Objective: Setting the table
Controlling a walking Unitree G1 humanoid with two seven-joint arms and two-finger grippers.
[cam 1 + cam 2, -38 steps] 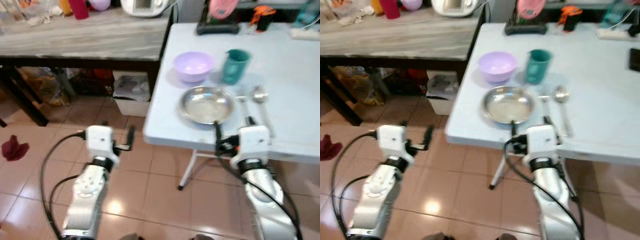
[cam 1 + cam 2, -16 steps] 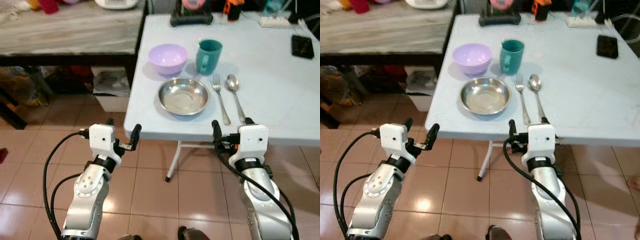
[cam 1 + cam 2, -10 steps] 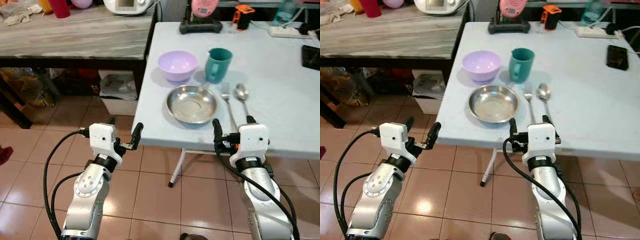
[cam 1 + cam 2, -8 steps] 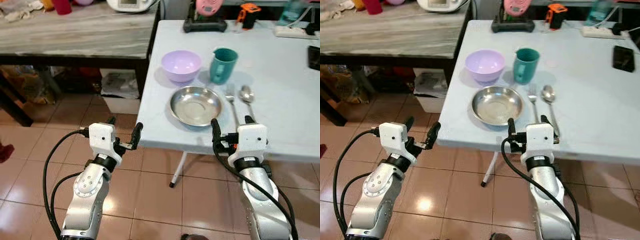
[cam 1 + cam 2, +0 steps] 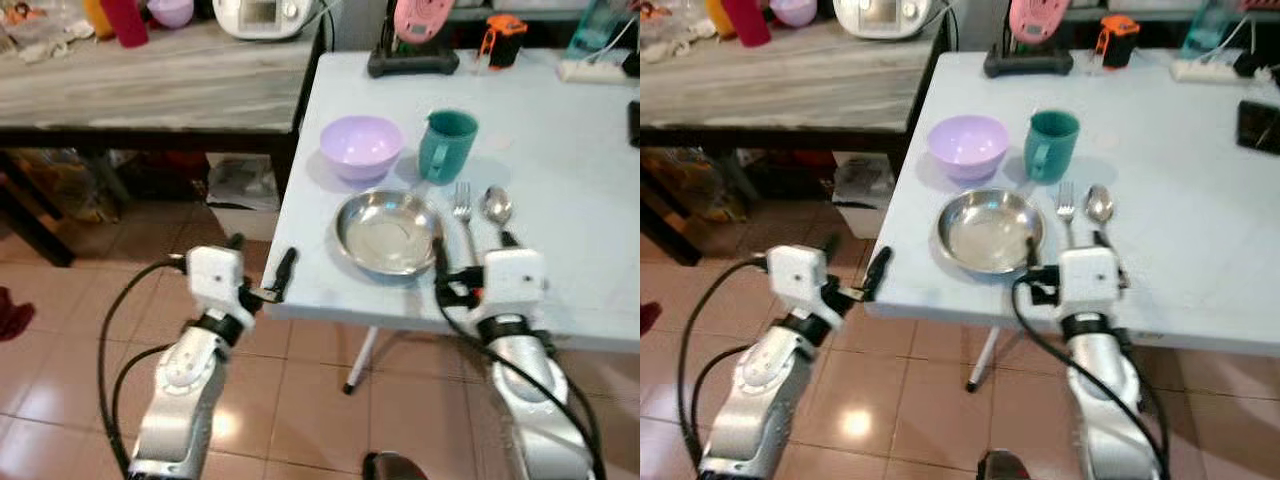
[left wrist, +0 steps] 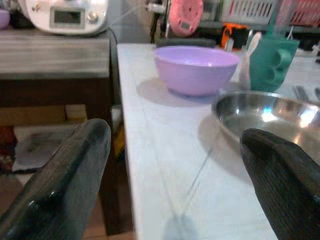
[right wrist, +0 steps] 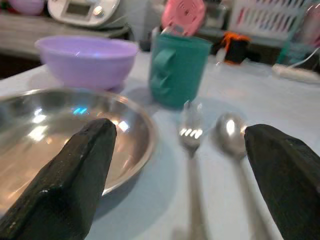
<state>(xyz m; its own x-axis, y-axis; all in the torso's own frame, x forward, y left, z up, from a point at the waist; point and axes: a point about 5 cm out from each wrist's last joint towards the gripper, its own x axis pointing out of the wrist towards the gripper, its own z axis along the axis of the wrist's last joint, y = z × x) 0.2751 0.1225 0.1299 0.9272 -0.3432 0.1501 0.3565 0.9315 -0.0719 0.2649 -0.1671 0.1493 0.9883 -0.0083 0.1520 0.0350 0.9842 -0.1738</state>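
While the setting looks nearly laid, both tools are hovering open and empty: left tool (image 5: 262, 270) at the white table's near-left corner, right tool (image 5: 470, 258) over the fork (image 5: 463, 215) and spoon (image 5: 497, 205), right of the steel plate (image 5: 388, 233) at centre frame. The next move probably calls for straightening cutlery.

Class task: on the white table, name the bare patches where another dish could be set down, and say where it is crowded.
Free: the white table right of the spoon, up to the black phone. Crowded: bowl, teal mug, steel plate, fork and spoon clustered together.
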